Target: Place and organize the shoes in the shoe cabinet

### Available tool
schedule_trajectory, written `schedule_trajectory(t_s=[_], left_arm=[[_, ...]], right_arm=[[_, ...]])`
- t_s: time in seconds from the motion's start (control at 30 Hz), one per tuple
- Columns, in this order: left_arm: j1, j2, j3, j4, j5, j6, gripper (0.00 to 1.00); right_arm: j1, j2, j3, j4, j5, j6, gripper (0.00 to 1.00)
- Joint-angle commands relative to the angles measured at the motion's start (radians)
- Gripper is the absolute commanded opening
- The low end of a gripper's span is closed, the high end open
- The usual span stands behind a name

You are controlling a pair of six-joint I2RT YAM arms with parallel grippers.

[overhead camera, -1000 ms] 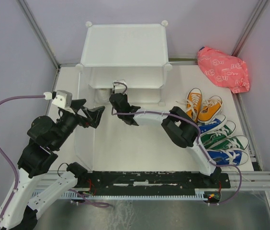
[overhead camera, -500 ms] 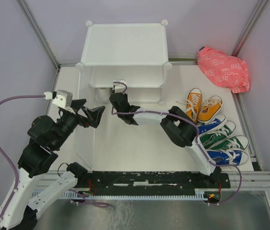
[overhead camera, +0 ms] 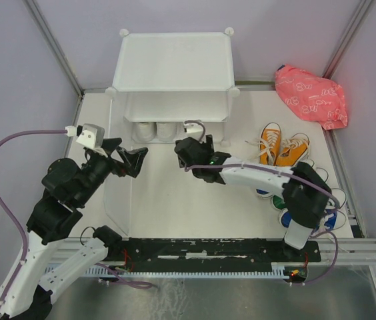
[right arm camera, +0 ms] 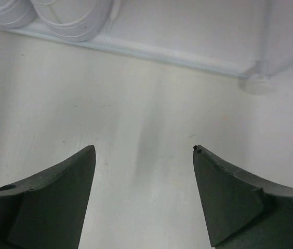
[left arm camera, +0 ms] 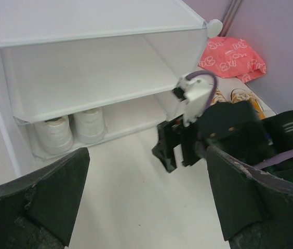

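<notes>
Shoes [left arm camera: 71, 129], white pair, on shoe cabinet [left arm camera: 100, 21] floor | right gripper [right arm camera: 144, 149] spread wide, empty, near front lip | left gripper [overhead camera: 133, 160] spread, empty

Right gripper [right arm camera: 144, 150] backed away from shoe cabinet [overhead camera: 173, 63], shifted right, jaws opened wide; white shoes [overhead camera: 156, 131] now uncovered in lower compartment
</notes>
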Motion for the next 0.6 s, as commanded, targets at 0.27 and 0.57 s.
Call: schedule_trajectory(t_s=[0.27,0.57], left_arm=[[0.002,-0.023,0.016,0.016,0.042,0.023,0.99],[0.001,-0.041,-0.005,0.037,0.075,0.004,0.99]], right_arm=[[-0.328,-0.572,-0.139,-0.84,0.071,0.226,0.89],[-0.493,-0.657,-0.233,-1.036,-0.187,0.295,0.87]])
